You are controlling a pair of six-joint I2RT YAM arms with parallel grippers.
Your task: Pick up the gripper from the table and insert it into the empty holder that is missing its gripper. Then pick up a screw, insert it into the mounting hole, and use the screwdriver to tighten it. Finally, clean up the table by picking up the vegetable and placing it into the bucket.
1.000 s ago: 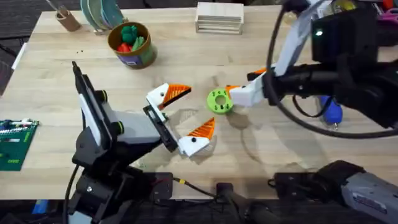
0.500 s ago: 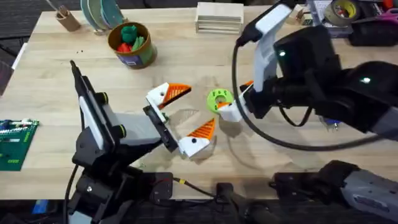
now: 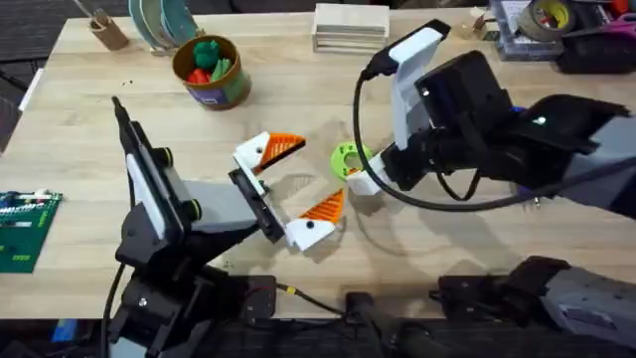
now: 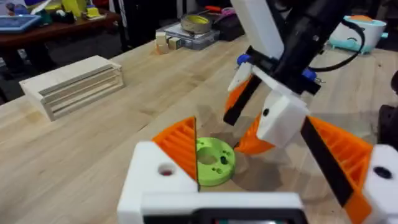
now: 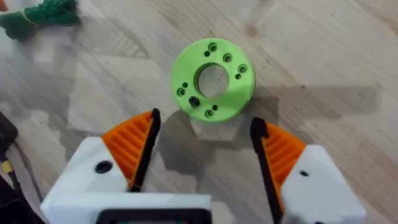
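Presently, in the overhead view, the left gripper [image 3: 289,191] sits at centre frame, its two white fingers with orange ribbed pads spread wide apart and holding nothing. The right gripper [image 3: 364,177] reaches in from the right side of the frame and hangs just over the lime-green ring disc [image 3: 348,159] at centre. In the right wrist view its orange pads [image 5: 132,147] stand parted with bare table between them, and the ring disc [image 5: 213,78] lies just beyond the fingertips, untouched. The left wrist view shows the right gripper [image 4: 264,121] tilted down beside the disc [image 4: 214,161], jaws released.

The bucket [image 3: 211,72] stands in the upper left of the overhead frame, on the wooden table [image 3: 477,249], with red and green items inside it. A dark green vegetable [image 5: 41,15] lies at the upper left corner of the right wrist view, apart from the disc. A stack of pale wooden slats [image 3: 350,27] rests at upper centre of the overhead frame, and a green circuit board [image 3: 25,229] lies at the left edge. I cannot tell where the screwdriver is.
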